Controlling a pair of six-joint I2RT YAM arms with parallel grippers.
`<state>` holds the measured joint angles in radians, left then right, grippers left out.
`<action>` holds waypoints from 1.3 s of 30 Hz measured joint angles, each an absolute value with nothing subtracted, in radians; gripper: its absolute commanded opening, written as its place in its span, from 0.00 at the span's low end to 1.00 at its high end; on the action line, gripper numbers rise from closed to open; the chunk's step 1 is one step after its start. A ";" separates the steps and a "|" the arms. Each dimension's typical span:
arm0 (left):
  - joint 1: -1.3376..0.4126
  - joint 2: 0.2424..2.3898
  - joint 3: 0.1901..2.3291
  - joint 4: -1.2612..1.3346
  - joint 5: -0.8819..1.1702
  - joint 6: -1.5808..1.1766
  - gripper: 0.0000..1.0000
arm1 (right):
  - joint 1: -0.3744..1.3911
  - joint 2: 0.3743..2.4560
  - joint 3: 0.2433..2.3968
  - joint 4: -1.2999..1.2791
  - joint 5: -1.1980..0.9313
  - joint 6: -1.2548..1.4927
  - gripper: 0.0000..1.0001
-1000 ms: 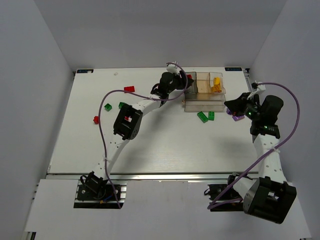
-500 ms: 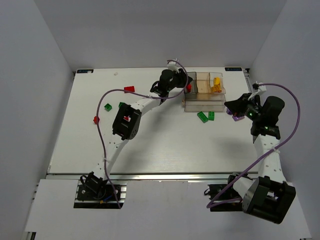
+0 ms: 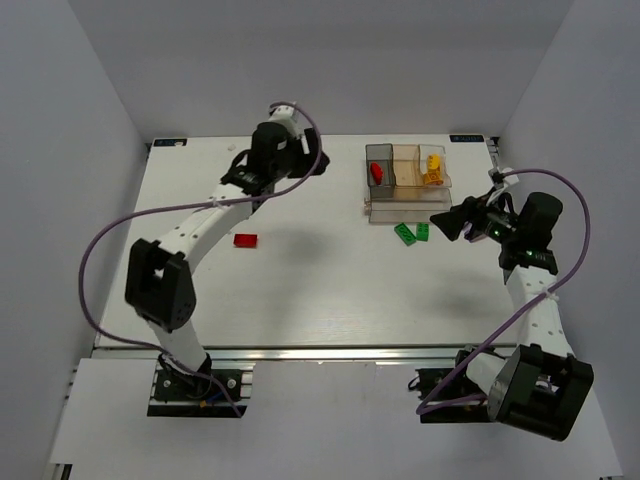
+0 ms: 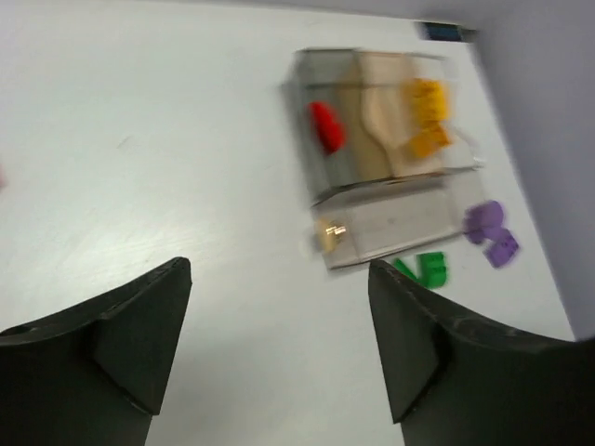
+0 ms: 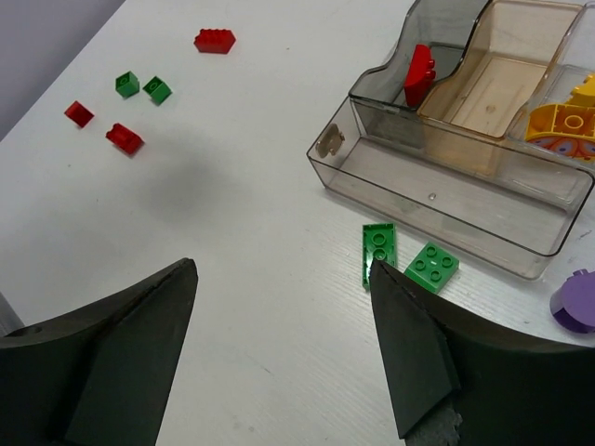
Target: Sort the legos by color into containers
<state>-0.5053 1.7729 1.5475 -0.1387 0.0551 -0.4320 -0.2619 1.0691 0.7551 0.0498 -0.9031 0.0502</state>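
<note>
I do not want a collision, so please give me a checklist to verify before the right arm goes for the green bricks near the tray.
1. Right gripper open and empty: ok.
2. Left gripper open, empty and off to the side of the bins: ok.
3. Two green bricks lying flat, outside the front tray: ok.
4. Amber bin empty: ok.
5. Purple brick out of the approach path: cannot tell, it is cut off at the picture edge.
</note>
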 measured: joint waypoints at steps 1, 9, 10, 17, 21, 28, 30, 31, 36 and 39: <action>-0.490 1.731 1.509 -0.183 0.025 -0.434 0.98 | -0.258 1.072 0.755 0.046 -0.900 0.045 0.80; -0.440 1.613 1.232 -0.515 -0.223 -0.479 0.98 | -0.218 1.114 0.798 -0.037 -0.845 -0.009 0.83; -0.440 1.607 1.209 -0.549 -0.242 -0.490 0.98 | -0.214 1.116 0.799 -0.044 -0.840 -0.012 0.83; -0.411 1.611 1.209 -0.722 -0.312 -0.725 0.89 | -0.194 1.118 0.802 -0.070 -0.828 -0.034 0.83; -0.387 1.639 1.215 -0.761 -0.312 -0.915 0.89 | -0.189 1.122 0.803 -0.078 -0.828 -0.035 0.83; -0.362 1.742 1.332 -0.812 -0.328 -1.209 0.84 | -0.189 1.122 0.803 -0.080 -0.829 -0.035 0.83; -0.353 1.775 1.382 -0.820 -0.330 -1.264 0.82 | -0.189 1.122 0.803 -0.081 -0.830 -0.035 0.83; -0.347 1.791 1.404 -0.824 -0.330 -1.288 0.81 | -0.189 1.122 0.803 -0.080 -0.830 -0.035 0.83; -0.314 1.840 1.427 -0.855 -0.330 -1.379 0.80 | -0.189 1.122 0.803 -0.081 -0.829 -0.035 0.83; -0.300 1.838 1.399 -0.868 -0.330 -1.420 0.80 | -0.189 1.122 0.803 -0.081 -0.829 -0.035 0.83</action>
